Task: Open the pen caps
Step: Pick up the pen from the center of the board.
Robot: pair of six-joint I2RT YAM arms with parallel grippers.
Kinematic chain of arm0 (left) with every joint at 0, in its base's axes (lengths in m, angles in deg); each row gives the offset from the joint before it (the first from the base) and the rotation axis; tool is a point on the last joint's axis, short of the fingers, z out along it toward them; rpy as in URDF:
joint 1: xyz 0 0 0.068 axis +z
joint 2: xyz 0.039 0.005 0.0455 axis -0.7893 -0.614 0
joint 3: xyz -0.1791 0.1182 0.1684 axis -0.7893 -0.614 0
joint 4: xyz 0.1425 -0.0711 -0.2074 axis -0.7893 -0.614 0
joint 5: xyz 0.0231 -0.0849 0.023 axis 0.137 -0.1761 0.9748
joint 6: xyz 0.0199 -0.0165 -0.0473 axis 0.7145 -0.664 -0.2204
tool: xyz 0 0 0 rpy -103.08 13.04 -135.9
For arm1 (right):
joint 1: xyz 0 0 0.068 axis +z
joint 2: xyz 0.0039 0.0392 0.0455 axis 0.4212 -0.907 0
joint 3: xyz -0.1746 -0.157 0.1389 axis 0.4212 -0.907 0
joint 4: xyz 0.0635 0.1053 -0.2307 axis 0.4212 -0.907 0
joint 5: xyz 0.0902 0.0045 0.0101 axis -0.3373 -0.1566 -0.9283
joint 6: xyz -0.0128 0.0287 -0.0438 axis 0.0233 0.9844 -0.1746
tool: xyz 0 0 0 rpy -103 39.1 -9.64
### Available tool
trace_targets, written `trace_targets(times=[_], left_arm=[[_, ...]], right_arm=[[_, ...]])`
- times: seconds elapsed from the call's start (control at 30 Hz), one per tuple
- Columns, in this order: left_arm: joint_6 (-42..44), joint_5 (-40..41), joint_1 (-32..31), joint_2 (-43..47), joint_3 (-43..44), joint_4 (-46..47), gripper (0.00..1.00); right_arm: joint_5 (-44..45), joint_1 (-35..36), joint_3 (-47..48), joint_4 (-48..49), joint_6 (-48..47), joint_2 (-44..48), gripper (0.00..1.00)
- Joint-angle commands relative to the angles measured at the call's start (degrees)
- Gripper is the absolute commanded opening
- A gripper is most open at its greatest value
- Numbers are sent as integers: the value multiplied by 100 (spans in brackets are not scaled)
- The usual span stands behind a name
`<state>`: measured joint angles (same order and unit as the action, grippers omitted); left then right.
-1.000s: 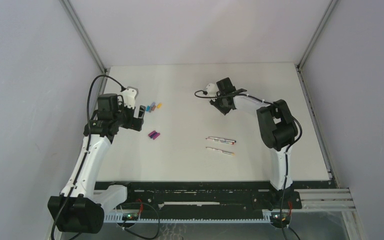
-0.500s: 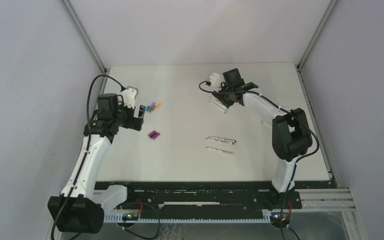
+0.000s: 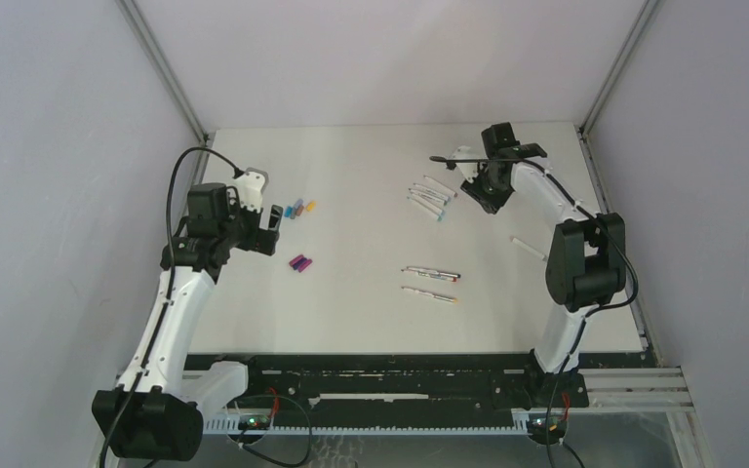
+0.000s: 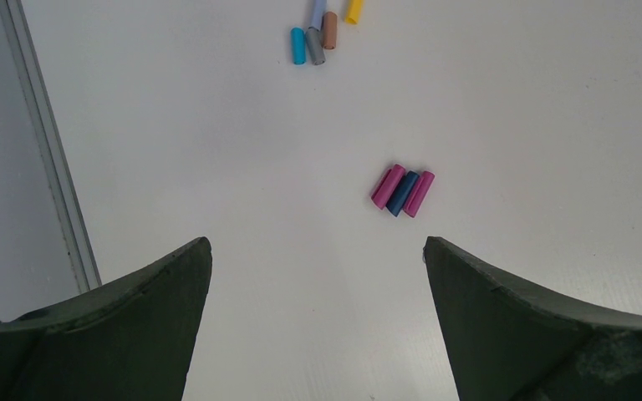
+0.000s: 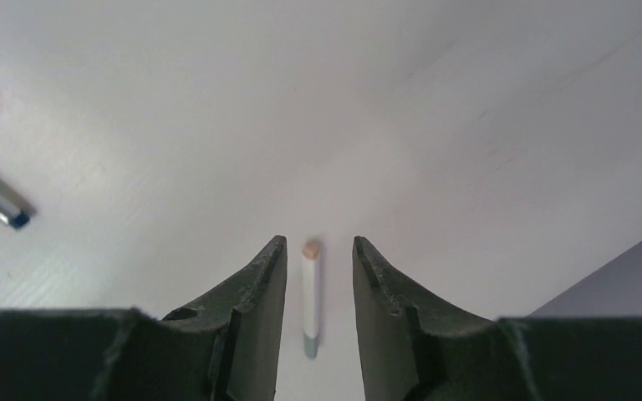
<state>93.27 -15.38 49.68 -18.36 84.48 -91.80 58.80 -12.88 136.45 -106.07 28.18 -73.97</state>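
The right gripper [image 5: 318, 242], jaws slightly apart and empty, is framing a white pen [image 5: 310, 288]; it should be descending centred and level, closing on the barrel.

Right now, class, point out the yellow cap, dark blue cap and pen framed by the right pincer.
yellow cap [image 4: 353, 11]: left wrist view, visible middle.
dark blue cap [image 4: 403, 193]: left wrist view, its middle.
pen [image 5: 310, 296]: right wrist view, white barrel.

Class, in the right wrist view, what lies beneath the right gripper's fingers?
One white pen lies on the table in the gap of the right gripper, touching neither finger. Whatever sits under the finger bodies is covered.
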Motion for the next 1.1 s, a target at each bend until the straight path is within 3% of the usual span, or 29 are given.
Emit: trace_targets(times=[0.0, 1.07], left_arm=[[79, -92, 51, 172, -136, 154, 100], [81, -77, 55, 131, -172, 188, 100]], right_arm=[[58, -262, 155, -952, -432, -20, 34], [760, -945, 241, -1374, -816, -1528, 39]])
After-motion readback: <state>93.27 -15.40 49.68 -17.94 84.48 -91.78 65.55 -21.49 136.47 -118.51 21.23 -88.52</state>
